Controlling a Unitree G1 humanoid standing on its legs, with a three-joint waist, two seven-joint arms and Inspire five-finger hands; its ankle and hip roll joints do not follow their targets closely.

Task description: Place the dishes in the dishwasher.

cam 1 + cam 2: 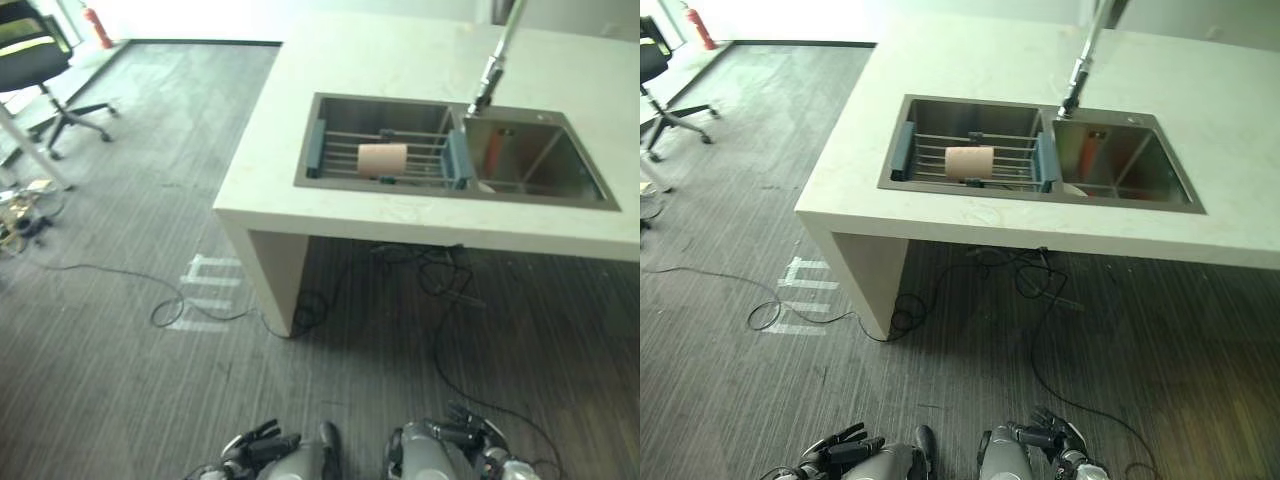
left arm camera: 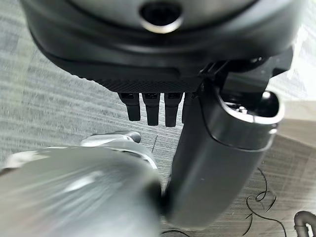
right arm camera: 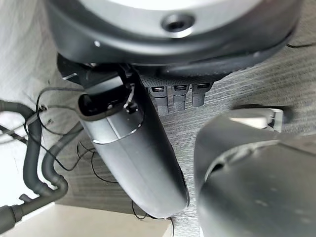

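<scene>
Both my left robot hand (image 1: 262,446) and right robot hand (image 1: 462,432) hang low, relaxed and empty, so I should step closer to the sink (image 1: 330,105) first, then reach for the cup (image 1: 382,159) on its rack (image 1: 425,152).

The tall chrome tap (image 1: 497,55) over the double steel sink (image 1: 330,102) is cut off by the top edge of both eye views, so its upper part is not seen. In the right basin an orange-red upright reflection (image 1: 493,150) is too small to identify, and a pale object (image 1: 1072,189) at the near wall is mostly hidden by the rim. The black office chair (image 1: 40,70) is cut by the left edge. The dark left hand (image 1: 258,445) and dark right hand (image 1: 462,433) lie at the bottom edge; in their wrist views the fingers (image 2: 148,106) are seen only as short stubs.
</scene>
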